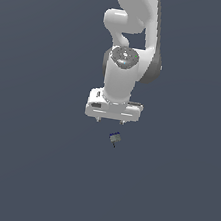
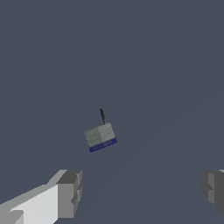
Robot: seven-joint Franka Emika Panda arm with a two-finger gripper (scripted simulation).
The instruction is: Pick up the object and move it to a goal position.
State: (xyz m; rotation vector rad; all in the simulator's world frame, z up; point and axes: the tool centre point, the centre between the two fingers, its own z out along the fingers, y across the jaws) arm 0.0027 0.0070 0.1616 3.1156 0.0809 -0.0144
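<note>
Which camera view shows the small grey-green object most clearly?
The wrist view: there the object is large enough to show its grey-green body, dark blue edge and thin black stem. In the exterior view it is only a tiny speck below the open gripper.

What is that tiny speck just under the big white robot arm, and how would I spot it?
Find the white arm, then its gripper at the lower end. Just beyond it, apart from the fingers, lies the object: a tiny grey-green block with a dark blue edge and thin black stem, the only item on the plain grey surface.
</note>
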